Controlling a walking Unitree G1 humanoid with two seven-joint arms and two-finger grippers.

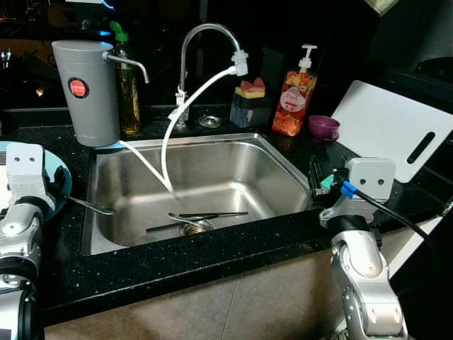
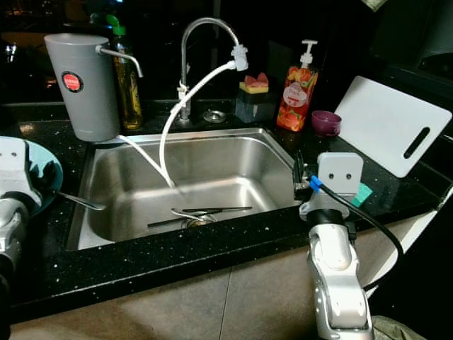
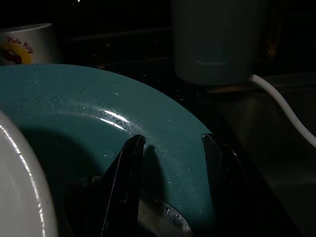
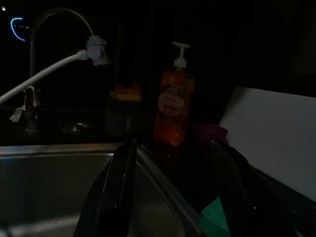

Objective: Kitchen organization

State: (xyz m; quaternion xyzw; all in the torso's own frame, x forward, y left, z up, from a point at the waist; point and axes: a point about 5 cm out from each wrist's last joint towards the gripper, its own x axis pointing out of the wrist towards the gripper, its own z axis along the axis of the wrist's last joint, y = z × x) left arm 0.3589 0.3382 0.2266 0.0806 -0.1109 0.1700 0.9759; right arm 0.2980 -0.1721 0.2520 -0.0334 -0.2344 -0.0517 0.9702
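Note:
A teal plate [image 1: 62,181] lies on the black counter left of the steel sink [image 1: 233,166]. My left gripper [image 3: 173,143] hovers open just over the plate's rim [image 3: 98,98], and something shiny and metallic lies low between its fingers. A spoon handle [image 1: 92,207] reaches from the plate over the sink's edge. Dark chopsticks and a utensil [image 1: 198,219] lie by the sink drain. My right gripper [image 4: 173,145] stands open over the counter at the sink's right edge, holding nothing, with a green sponge [image 1: 326,183] beside it.
A grey jug [image 1: 88,92] and a green-capped bottle [image 1: 128,99] stand back left. The faucet [image 1: 205,35] trails a white hose [image 1: 184,113] into the sink. An orange pump bottle [image 1: 296,99], purple cup [image 1: 323,127] and white cutting board [image 1: 393,134] stand right. A printed mug [image 3: 22,44] stands behind the plate.

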